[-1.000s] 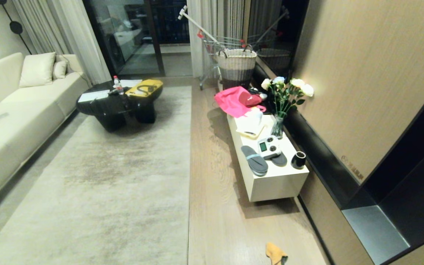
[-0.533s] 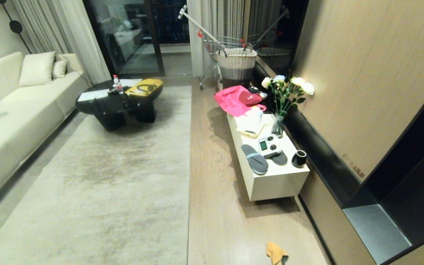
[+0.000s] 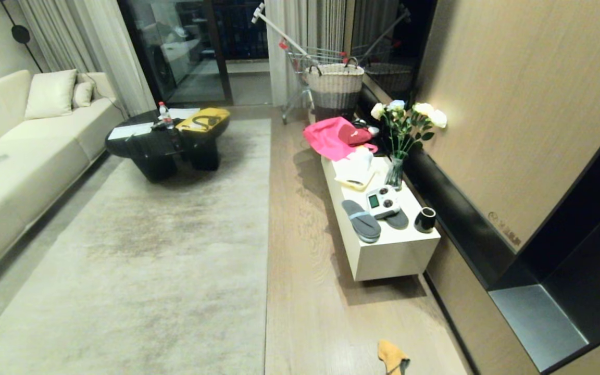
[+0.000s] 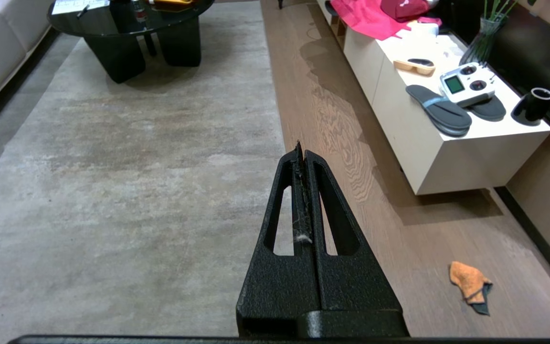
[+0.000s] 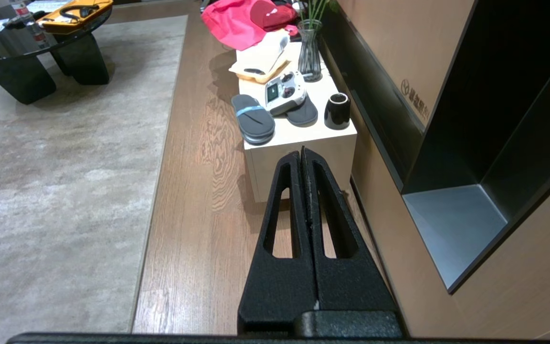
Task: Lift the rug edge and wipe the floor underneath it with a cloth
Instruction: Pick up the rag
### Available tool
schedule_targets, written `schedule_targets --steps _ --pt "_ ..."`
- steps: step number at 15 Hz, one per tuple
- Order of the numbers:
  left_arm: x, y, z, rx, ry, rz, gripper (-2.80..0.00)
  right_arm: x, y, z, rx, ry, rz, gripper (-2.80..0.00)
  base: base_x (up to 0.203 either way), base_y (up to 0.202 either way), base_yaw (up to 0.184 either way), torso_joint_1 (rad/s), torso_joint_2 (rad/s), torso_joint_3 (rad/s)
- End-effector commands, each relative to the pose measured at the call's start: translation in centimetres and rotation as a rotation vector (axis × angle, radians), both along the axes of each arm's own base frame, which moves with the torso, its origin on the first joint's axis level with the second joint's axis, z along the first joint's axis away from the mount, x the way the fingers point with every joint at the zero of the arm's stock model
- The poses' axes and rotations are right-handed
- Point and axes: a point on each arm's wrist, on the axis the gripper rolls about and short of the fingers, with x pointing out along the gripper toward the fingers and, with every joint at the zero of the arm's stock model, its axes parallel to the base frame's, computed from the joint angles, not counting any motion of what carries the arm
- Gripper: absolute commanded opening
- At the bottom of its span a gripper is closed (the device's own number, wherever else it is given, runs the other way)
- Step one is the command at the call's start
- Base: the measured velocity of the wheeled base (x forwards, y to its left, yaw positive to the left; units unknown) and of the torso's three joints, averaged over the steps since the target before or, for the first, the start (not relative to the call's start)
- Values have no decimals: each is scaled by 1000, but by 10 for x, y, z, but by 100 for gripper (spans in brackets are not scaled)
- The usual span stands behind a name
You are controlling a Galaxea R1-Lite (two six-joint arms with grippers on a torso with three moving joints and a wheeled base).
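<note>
A large pale grey rug [image 3: 149,250] lies flat; its right rug edge [image 3: 267,250] runs straight along the wood-grain floor [image 3: 305,291]. The small orange cloth [image 3: 391,357] lies crumpled on the floor near the right wall, also in the left wrist view [image 4: 468,284]. Neither arm shows in the head view. My left gripper [image 4: 300,145] is shut and empty, high above the rug edge [image 4: 277,119]. My right gripper [image 5: 302,150] is shut and empty, high above the floor [image 5: 194,215] in front of the white bench.
A low white bench [image 3: 383,250] with slippers, a remote, a cup, a vase and pink fabric [image 3: 331,138] stands along the right wall. A black coffee table [image 3: 167,143] sits on the rug's far end. A cream sofa [image 3: 13,151] lines the left. A basket cart [image 3: 334,86] stands beyond.
The whole head view has shifted slightly: far things slid up and the cloth sits a little higher from the bottom edge, so the camera moved. Nothing in the room moved.
</note>
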Motion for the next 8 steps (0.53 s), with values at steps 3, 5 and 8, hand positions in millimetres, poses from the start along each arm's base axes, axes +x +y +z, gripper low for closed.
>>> schedule_targets --steps 3,5,8 --pt "0 0 0 0 0 -1 -280 0 0 0 0 -1 0 -280 0 0 0 -128 316 186" --pt "0 0 0 0 0 -1 -280 0 0 0 0 0 0 -280 0 0 0 -137 336 193" --pt "0 0 0 0 0 0 -280 0 0 0 0 -1 0 -280 0 0 0 -133 334 198"
